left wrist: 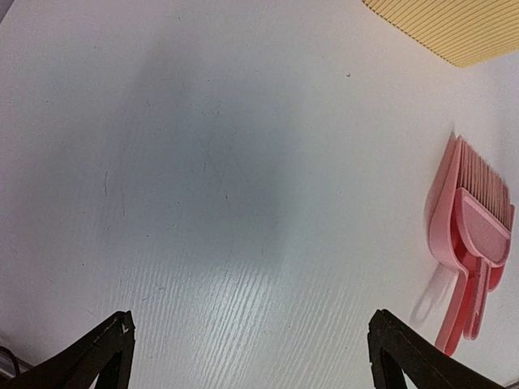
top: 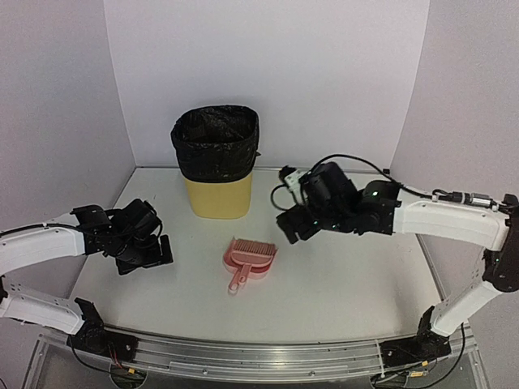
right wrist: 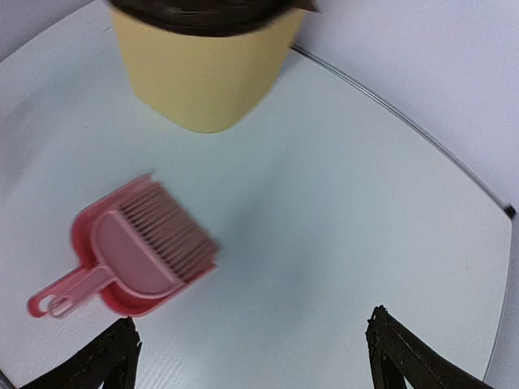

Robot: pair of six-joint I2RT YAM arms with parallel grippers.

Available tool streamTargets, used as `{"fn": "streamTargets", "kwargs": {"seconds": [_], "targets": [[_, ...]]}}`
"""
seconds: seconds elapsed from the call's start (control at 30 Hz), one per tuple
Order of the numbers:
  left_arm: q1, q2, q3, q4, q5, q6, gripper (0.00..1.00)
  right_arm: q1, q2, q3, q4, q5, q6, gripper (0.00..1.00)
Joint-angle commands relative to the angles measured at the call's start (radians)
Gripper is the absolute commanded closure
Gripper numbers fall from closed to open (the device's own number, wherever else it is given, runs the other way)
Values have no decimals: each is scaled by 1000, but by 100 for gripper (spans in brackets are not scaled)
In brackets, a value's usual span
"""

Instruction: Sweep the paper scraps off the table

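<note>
No paper scraps show in any view. The white table (top: 349,279) carries the pink brush nested in its dustpan (top: 246,258), lying flat at the middle. It also shows in the left wrist view (left wrist: 469,243) and the right wrist view (right wrist: 134,251). My right gripper (top: 293,224) hangs open and empty above the table, behind and to the right of the dustpan; its fingertips (right wrist: 109,361) are wide apart. My left gripper (top: 148,254) is open and empty, low over the table's left side, its fingertips (left wrist: 401,352) wide apart.
A yellow bin with a black liner (top: 216,162) stands at the back centre, behind the dustpan; it also shows in the right wrist view (right wrist: 203,69). White walls close the left, back and right. A metal rail (top: 259,356) runs along the front edge.
</note>
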Motion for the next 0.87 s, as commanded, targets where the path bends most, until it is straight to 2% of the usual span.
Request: {"fn": "streamTargets", "kwargs": {"seconds": [0.0, 0.17, 0.27, 0.47, 0.83], "targets": [[15, 28, 31, 52, -6, 23, 0, -253, -156, -131, -115, -91, 283, 6], [82, 51, 13, 134, 47, 61, 0, -518, -272, -312, -145, -152, 415, 5], [115, 51, 11, 140, 39, 57, 0, -605, -341, -408, -148, -115, 456, 5], [155, 34, -8, 158, 42, 55, 0, -611, -459, -510, -164, 18, 495, 5], [156, -18, -34, 138, 7, 13, 0, -610, -585, -559, -165, -5, 508, 4]]}}
